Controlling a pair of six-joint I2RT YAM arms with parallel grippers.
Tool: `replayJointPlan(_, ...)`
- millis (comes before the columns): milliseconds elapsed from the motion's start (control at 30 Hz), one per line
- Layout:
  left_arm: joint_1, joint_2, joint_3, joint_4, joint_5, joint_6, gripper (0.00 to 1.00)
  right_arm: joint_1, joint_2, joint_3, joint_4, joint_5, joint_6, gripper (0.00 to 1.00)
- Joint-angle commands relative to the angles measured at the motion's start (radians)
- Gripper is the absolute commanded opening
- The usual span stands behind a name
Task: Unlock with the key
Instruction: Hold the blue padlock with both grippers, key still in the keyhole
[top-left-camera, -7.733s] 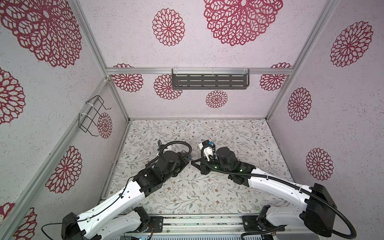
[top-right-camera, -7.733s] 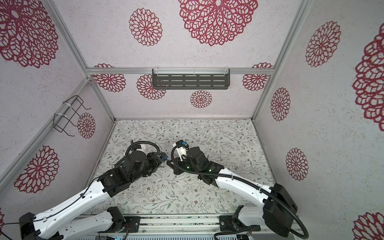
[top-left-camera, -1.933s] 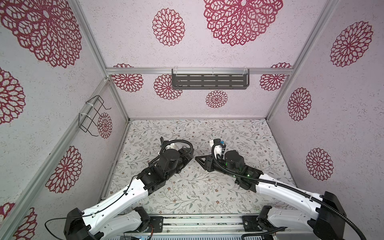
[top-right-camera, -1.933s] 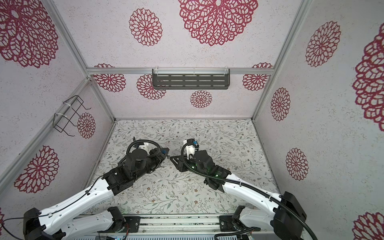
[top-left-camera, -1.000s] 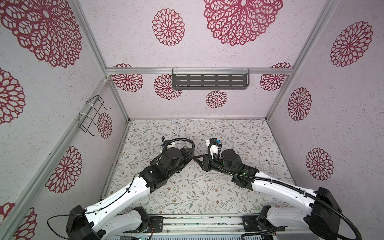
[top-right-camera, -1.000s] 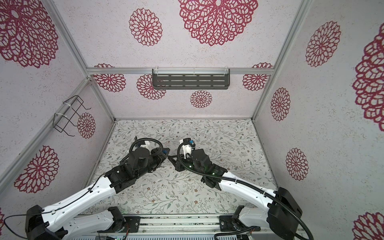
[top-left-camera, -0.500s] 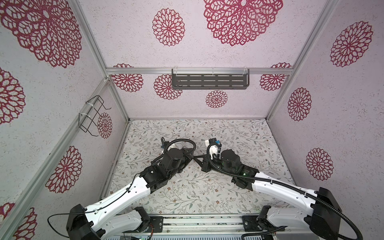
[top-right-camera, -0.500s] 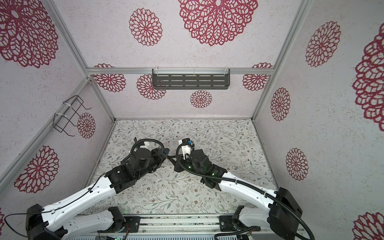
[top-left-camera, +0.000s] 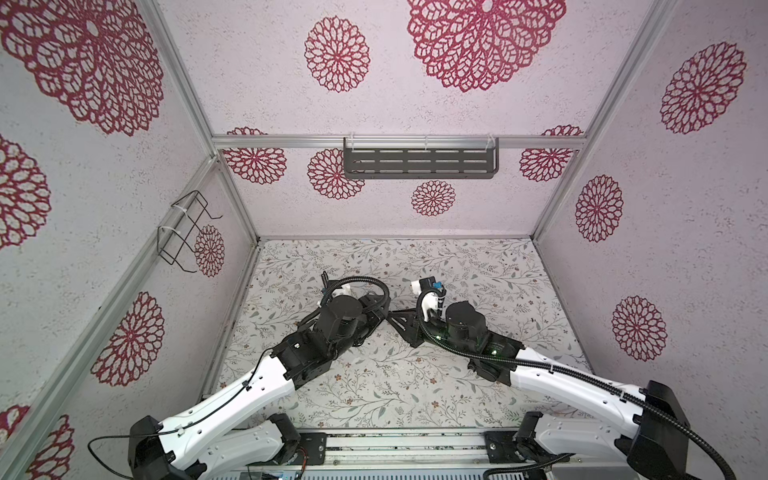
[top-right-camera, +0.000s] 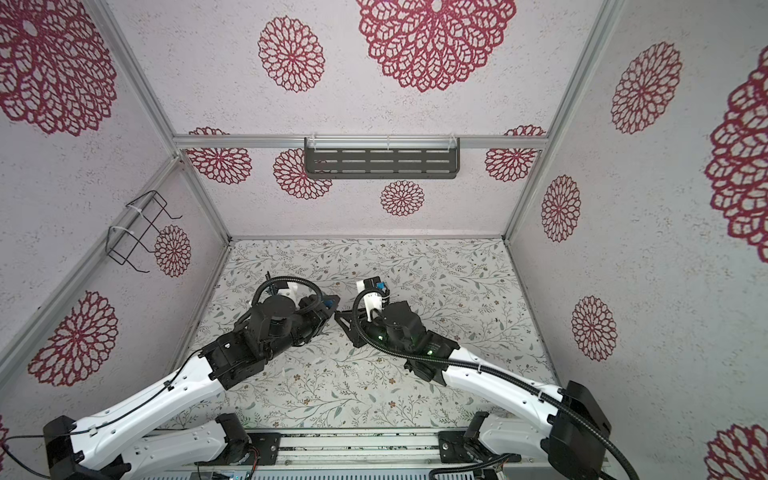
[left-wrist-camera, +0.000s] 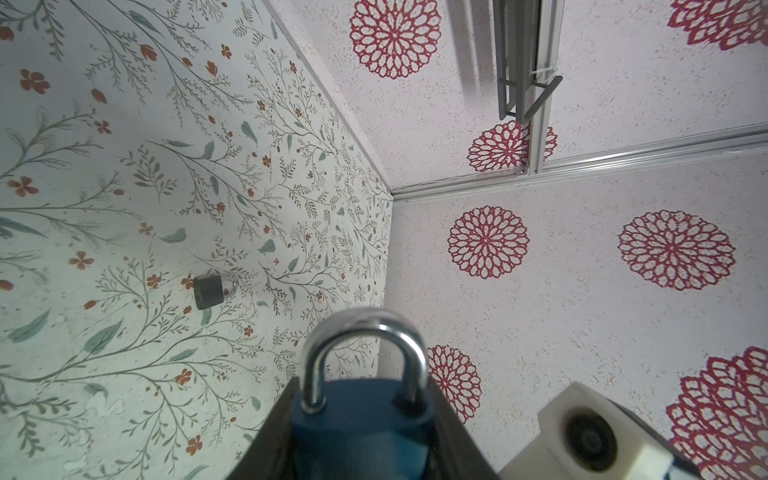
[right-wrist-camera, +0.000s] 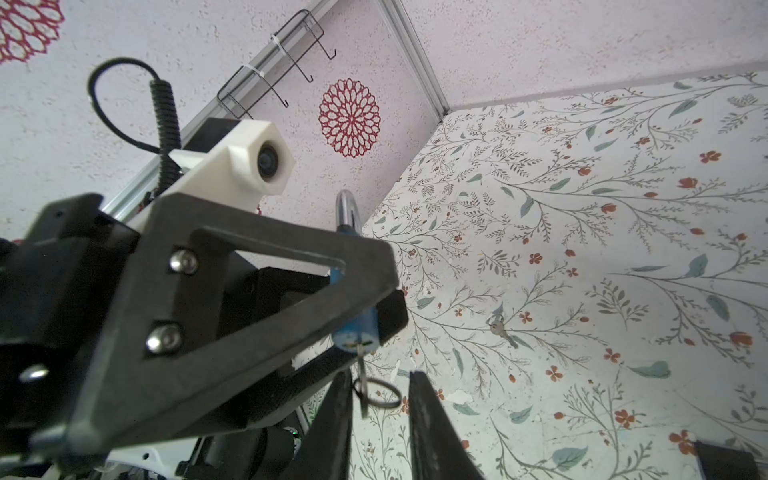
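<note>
Blue padlock (left-wrist-camera: 361, 415), held off the table near the middle of the workspace by my left gripper (left-wrist-camera: 363, 434), whose dark jaws are closed on the two flat sides of its body. Its silver shackle points away from the wrist. Both legs look seated in the body, so I judge it still locked. In the right wrist view the keyway end of the lock faces my right gripper (right-wrist-camera: 380, 374). A small key (right-wrist-camera: 362, 370) sticks out of that end, with a thin wire ring (right-wrist-camera: 380, 394) hanging from it.

What has just changed: a second ago the right gripper was clamped tight, and now its jaws have parted a little. The key and ring sit in the gap between the two dark fingertips. The key is close beside one of them, with daylight on its other side, so nothing is gripped. The key stays in the lock unsupported, which tells me it is inserted. I read this as a release to take a fresh hold before turning. Whether any turn has been made I cannot tell.

Elsewhere, a grey padlock (left-wrist-camera: 212, 290) and a second key (right-wrist-camera: 503, 330) lie on the flowered table (top-left-camera: 457, 266), well apart from both grippers
</note>
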Motion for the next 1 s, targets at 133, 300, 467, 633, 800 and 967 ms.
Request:
replayJointPlan(133, 0.01, -0.007, 0.012, 0.064, 0.015, 0.017, 0.0, 0.001, -0.007, 0.038, 0.037, 0.003, 0.076, 0.26)
replayJointPlan(300, 0.01, -0.012, 0.009, 0.064, 0.005, 0.011, 0.0, 0.001, 0.004, 0.041, 0.008, 0.025, 0.082, 0.2)
replayJointPlan(467, 0.01, -0.012, 0.006, 0.092, 0.026, 0.006, 0.0, -0.005, 0.008, 0.024, 0.067, 0.0, 0.107, 0.13)
replayJointPlan(633, 0.01, -0.019, -0.006, 0.132, 0.058, 0.004, 0.0, -0.019, 0.02, 0.019, 0.111, -0.039, 0.137, 0.1)
replayJointPlan(800, 0.01, -0.037, -0.036, 0.19, 0.081, 0.004, 0.0, -0.028, 0.012, 0.007, 0.145, -0.042, 0.196, 0.0)
replayJointPlan(967, 0.009, -0.047, -0.072, 0.252, 0.106, -0.006, 0.0, -0.03, 0.009, -0.008, 0.213, -0.066, 0.288, 0.0)
